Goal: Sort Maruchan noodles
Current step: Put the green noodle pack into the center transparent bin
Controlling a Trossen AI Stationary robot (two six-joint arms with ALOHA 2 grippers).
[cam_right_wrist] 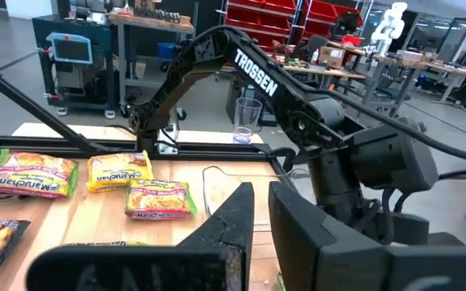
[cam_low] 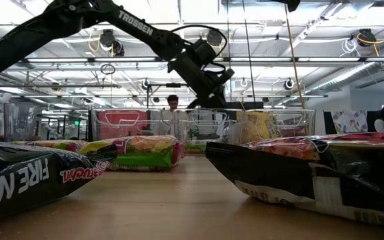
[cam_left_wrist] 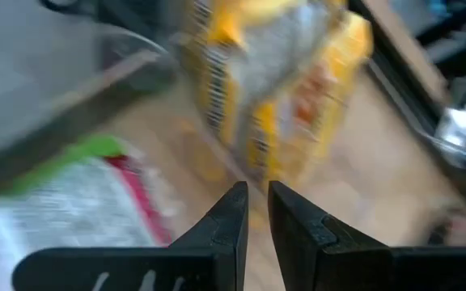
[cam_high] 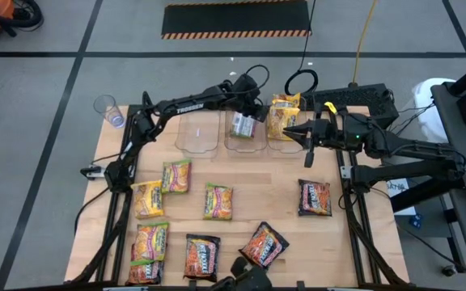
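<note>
Several Maruchan packets lie flat on the wooden table: green-edged ones (cam_high: 176,175) (cam_high: 218,201), a yellow one (cam_high: 146,198), dark ones (cam_high: 315,197) (cam_high: 264,244) (cam_high: 201,256). Three clear bins stand along the far edge. The middle bin (cam_high: 245,144) holds a green packet (cam_high: 242,124) (cam_left_wrist: 55,206). The right bin holds yellow packets (cam_high: 283,113) (cam_left_wrist: 273,81). My left gripper (cam_high: 252,103) (cam_left_wrist: 257,206) hovers above the middle bin, fingers nearly together and holding nothing. My right gripper (cam_high: 296,133) (cam_right_wrist: 261,210) waits beside the right bin, pointing toward the table's left, also shut and holding nothing.
The left bin (cam_high: 198,133) has nothing in it. A clear cup (cam_high: 108,107) (cam_right_wrist: 247,121) stands off the table's far left corner. In the low view two dark packets (cam_low: 19,177) (cam_low: 325,167) lie close to the camera. A person (cam_low: 173,107) stands in the room beyond.
</note>
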